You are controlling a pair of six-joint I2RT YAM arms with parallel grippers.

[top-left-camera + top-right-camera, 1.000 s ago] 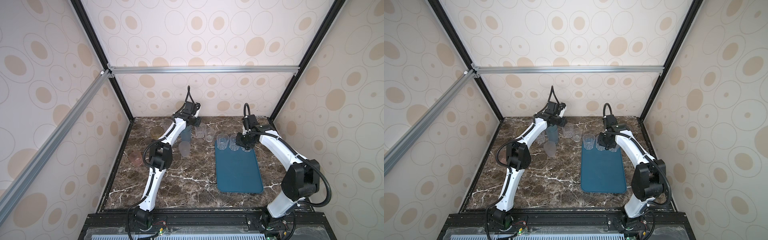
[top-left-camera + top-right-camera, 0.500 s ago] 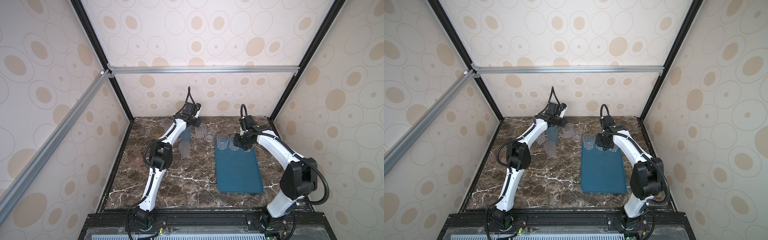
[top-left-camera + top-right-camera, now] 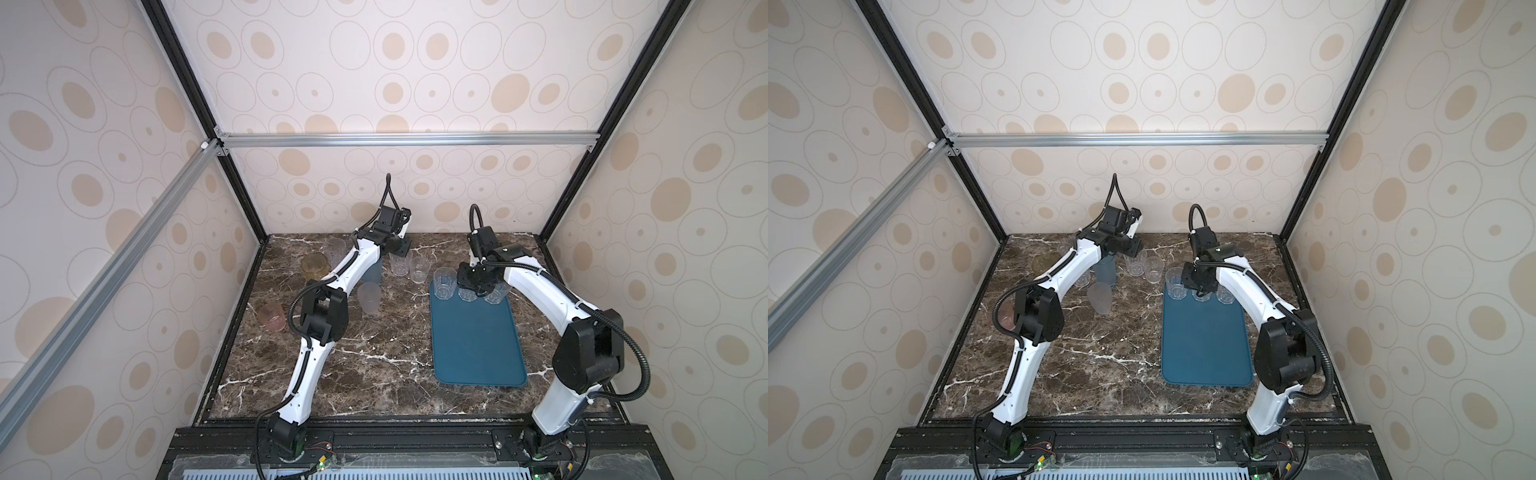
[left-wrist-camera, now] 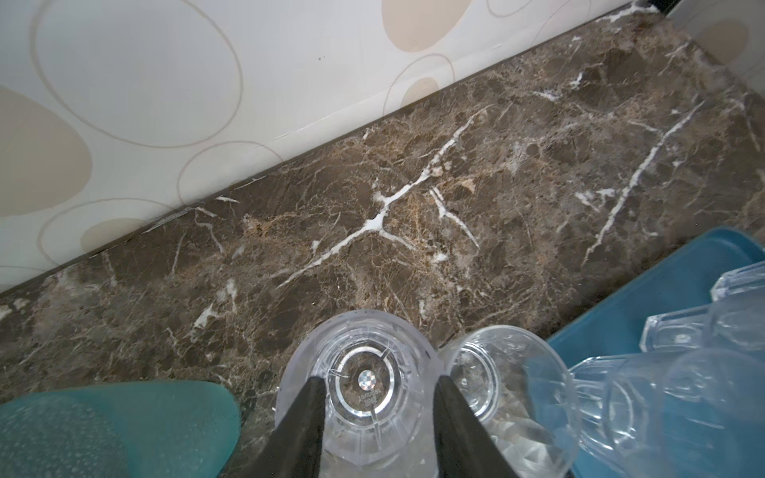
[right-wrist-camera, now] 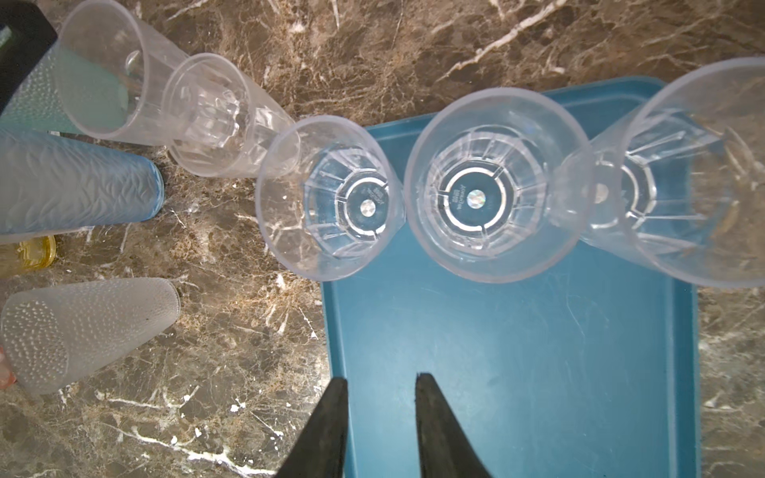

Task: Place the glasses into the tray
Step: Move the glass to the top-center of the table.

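A clear glass (image 4: 364,372) near the tray (image 4: 612,318) is straddled by the left claw (image 4: 378,378), grip undeterminable, so closing seems required; the right claw (image 5: 381,377) is parted, empty.

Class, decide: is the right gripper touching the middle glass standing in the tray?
Apart. The right wrist view shows bare tray between the right gripper and the middle glass; the jaws stand open, holding nothing.

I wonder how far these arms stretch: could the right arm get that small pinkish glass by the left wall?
Probably not: the pinkish glass stands at the far left edge, beyond the left arm's elbow.
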